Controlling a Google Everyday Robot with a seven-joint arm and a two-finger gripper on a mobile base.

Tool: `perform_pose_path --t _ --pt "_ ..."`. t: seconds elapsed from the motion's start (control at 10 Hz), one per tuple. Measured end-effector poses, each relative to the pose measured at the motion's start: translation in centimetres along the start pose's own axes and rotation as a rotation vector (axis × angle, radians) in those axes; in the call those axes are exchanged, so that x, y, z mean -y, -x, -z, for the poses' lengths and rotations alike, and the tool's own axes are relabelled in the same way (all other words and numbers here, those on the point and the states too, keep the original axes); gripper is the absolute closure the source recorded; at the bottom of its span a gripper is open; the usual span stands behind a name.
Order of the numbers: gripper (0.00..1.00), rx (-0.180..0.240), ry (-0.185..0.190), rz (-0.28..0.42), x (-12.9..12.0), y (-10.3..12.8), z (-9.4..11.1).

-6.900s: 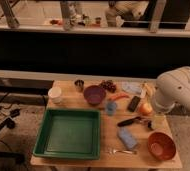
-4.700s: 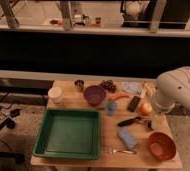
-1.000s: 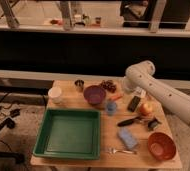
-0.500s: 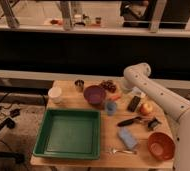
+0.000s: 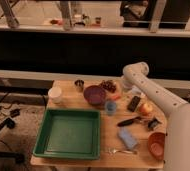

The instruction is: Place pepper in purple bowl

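Note:
The pepper point(image 5: 116, 96) is a small orange-red sliver lying on the wooden table point(image 5: 88, 156), just right of the purple bowl point(image 5: 94, 94). The purple bowl stands at the back middle of the table and looks empty. My gripper point(image 5: 125, 88) hangs down from the white arm point(image 5: 136, 71) at the back of the table. It is just above and to the right of the pepper, beside the dark berry cluster point(image 5: 108, 86). It holds nothing that I can see.
A blue cup point(image 5: 110, 106) stands in front of the pepper. A green tray point(image 5: 68, 132) fills the front left. A black remote point(image 5: 134, 103), yellow-orange fruit point(image 5: 146, 108), black-handled tool point(image 5: 129, 121), blue sponge point(image 5: 127, 138), orange bowl point(image 5: 157, 144), metal cup point(image 5: 79, 85) and white cup point(image 5: 54, 94) are around.
The arm has swung from the table's right side to the back middle, and the gripper has come down close to the pepper. The objects on the table have not moved.

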Motion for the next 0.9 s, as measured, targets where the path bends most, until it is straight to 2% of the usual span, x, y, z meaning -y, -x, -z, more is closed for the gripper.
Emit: perform_pose_path --t 0.9 --pt "0.2 0.008 0.06 -0.012 -0.9 -0.5 -1.4"
